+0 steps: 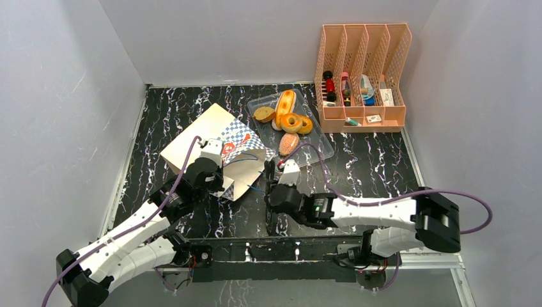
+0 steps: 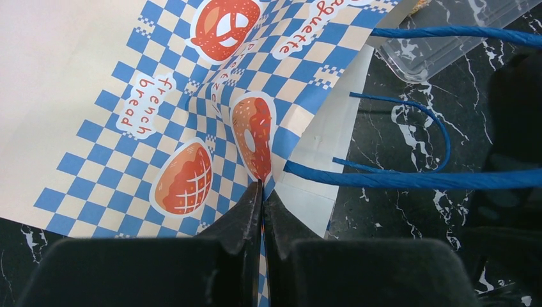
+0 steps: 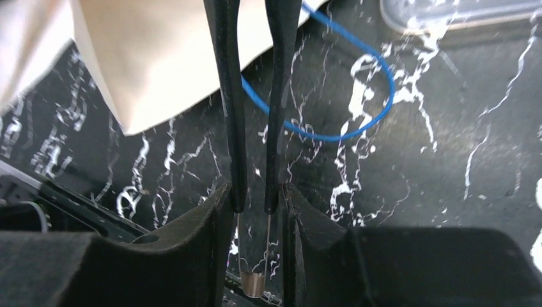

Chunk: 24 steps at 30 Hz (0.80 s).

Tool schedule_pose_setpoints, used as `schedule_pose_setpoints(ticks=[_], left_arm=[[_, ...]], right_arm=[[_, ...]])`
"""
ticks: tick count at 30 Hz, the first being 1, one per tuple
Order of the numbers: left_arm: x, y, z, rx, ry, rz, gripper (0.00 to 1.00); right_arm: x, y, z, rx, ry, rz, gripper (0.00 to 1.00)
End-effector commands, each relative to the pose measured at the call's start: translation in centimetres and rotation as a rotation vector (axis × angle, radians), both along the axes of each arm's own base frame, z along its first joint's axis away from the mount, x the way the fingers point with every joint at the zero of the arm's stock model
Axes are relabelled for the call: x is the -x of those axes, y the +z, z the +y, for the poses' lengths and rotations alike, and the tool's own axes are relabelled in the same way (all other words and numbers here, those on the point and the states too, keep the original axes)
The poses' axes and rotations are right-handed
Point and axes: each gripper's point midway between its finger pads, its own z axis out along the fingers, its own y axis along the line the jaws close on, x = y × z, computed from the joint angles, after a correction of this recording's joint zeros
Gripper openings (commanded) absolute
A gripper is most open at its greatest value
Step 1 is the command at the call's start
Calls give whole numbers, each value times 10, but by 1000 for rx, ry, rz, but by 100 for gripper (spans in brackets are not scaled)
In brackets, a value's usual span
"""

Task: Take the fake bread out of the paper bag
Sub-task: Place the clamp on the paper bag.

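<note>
The paper bag (image 1: pixel 211 137) lies on its side on the black marble table, checkered band and blue cord handles (image 2: pixel 441 176) toward the right. My left gripper (image 2: pixel 263 187) is shut on the bag's checkered rim (image 2: pixel 211 121). My right gripper (image 3: pixel 255 192) holds black tongs (image 3: pixel 230 96), whose two arms reach up past the bag's tan edge (image 3: pixel 160 57); their tips are out of view. The fake bread sits in a clear tray (image 1: pixel 321 146): a long bun (image 1: pixel 285 102), two ring donuts (image 1: pixel 293 121), a brown roll (image 1: pixel 264 114) and a reddish bun (image 1: pixel 289 143). The bag's inside is partly in view.
A pink slotted organizer (image 1: pixel 362 77) with small items stands at the back right, beside the tray. A loose blue handle loop (image 3: pixel 358 121) lies on the table right of the tongs. Grey walls close in the table on three sides.
</note>
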Motion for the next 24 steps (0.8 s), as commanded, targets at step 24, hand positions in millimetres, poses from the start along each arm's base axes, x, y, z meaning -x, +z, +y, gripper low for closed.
schedule_pose_setpoints(ticks=[24], left_arm=[[6, 5, -15, 96, -48, 3, 0]], right_arm=[[-7, -34, 82, 152, -47, -107, 34]])
